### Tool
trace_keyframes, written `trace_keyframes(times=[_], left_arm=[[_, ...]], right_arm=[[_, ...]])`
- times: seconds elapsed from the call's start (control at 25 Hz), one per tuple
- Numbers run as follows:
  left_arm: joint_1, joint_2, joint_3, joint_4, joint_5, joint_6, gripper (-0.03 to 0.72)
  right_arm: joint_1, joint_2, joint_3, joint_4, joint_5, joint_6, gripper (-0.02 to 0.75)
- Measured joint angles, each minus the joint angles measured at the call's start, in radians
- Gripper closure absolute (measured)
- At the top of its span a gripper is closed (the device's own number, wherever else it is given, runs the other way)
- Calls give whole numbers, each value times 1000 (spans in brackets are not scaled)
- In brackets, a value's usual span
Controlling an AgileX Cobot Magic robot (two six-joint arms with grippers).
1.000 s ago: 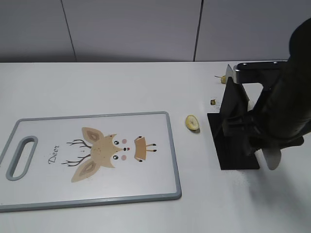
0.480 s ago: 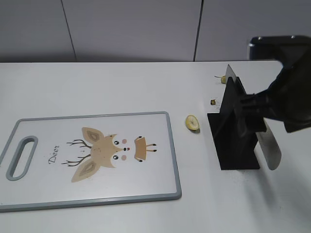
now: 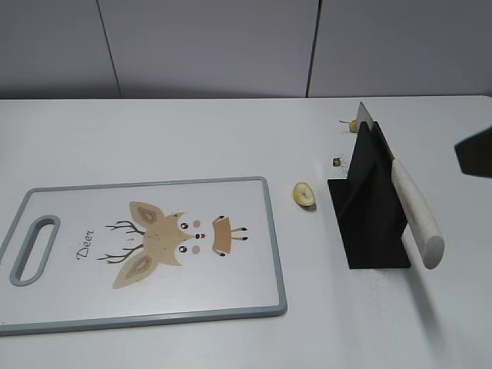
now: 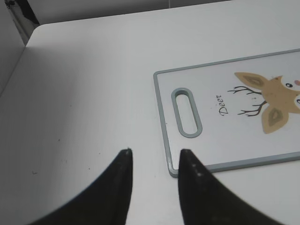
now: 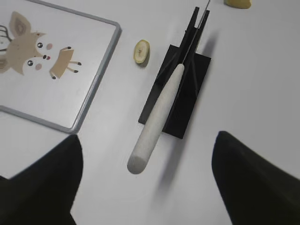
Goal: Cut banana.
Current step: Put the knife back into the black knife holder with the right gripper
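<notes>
A banana slice lies on the table between the deer cutting board and a black knife stand. A knife with a white handle rests in the stand, handle toward the front. The right wrist view shows the slice, the stand and the handle. My right gripper is open wide and empty, above and to the right of the handle's end. My left gripper is open and empty over bare table by the cutting board's handle corner.
A banana end piece and a small dark bit lie behind the stand; the end piece also shows in the right wrist view. Only a dark part of the right arm shows at the exterior view's right edge.
My right arm has drawn back from the knife handle to the right, almost out of the exterior view. The knife stays in its stand. Nothing else moved.
</notes>
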Motion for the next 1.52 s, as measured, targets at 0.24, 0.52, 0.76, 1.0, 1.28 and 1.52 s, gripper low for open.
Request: trace_keyframes(times=[0.24,0.52,0.76,1.0,1.28,1.52], left_arm=[[0,0,0,0,0,0,368],[0,0,0,0,0,0,409],[0,0,0,0,0,0,426],[0,0,0,0,0,0,428],[0,0,0,0,-1,0,442],[0,0,0,0,-1,0,445]], right_arm=[[0,-255,144,14,6,-29,115],[0,-520,206,14,69,-77,141],[0,-650,240,14,141,-123,146],[0,-734,331,23,175,-144,146],[0,-797,352,34,193,-153,146],[0,-856,353,34,193,-153,151]])
